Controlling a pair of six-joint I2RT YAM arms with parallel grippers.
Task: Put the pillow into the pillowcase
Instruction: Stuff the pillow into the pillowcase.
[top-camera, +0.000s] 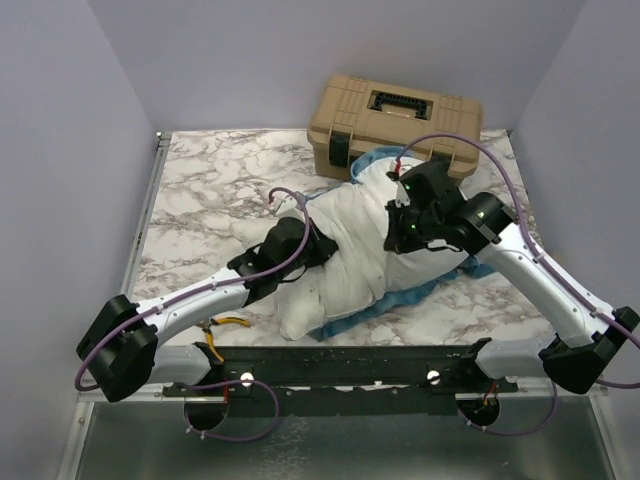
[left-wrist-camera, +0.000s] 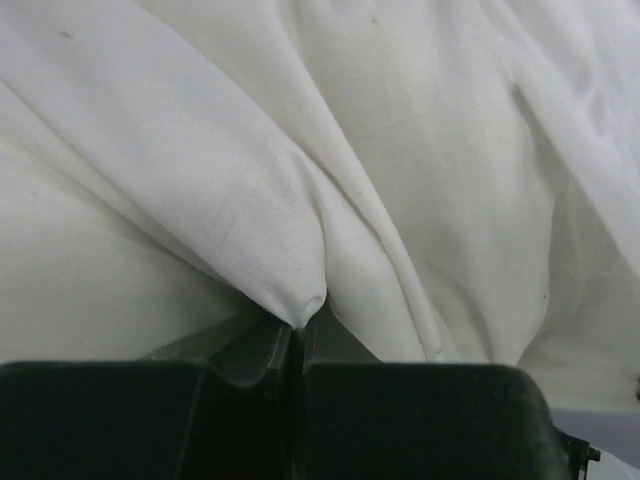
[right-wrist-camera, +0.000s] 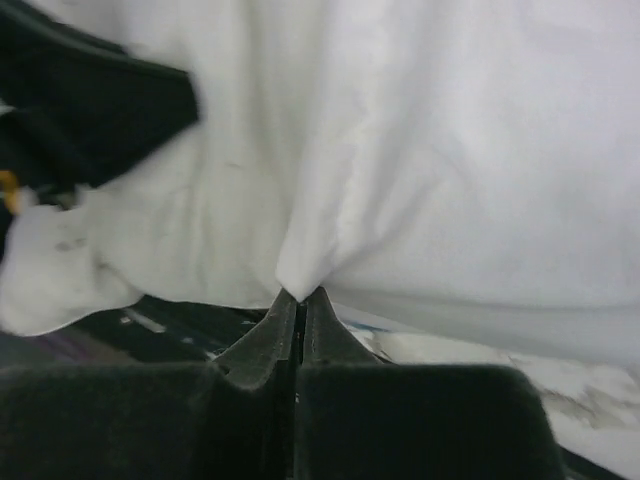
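Observation:
The white pillow lies diagonally across the middle of the marble table, plump and wrinkled. Under it, the pillowcase shows only as blue frilled edging along the pillow's near and right sides and at its far end. My left gripper presses against the pillow's left flank. In the left wrist view the left gripper is shut on a pinched fold of the pillow. My right gripper sits on the pillow's upper right part. In the right wrist view the right gripper is also shut on a peak of the pillow.
A tan toolbox stands at the back, just behind the pillow's far end. Yellow-handled pliers lie near the left arm's forearm at the table's front. The left arm appears dark in the right wrist view's upper left.

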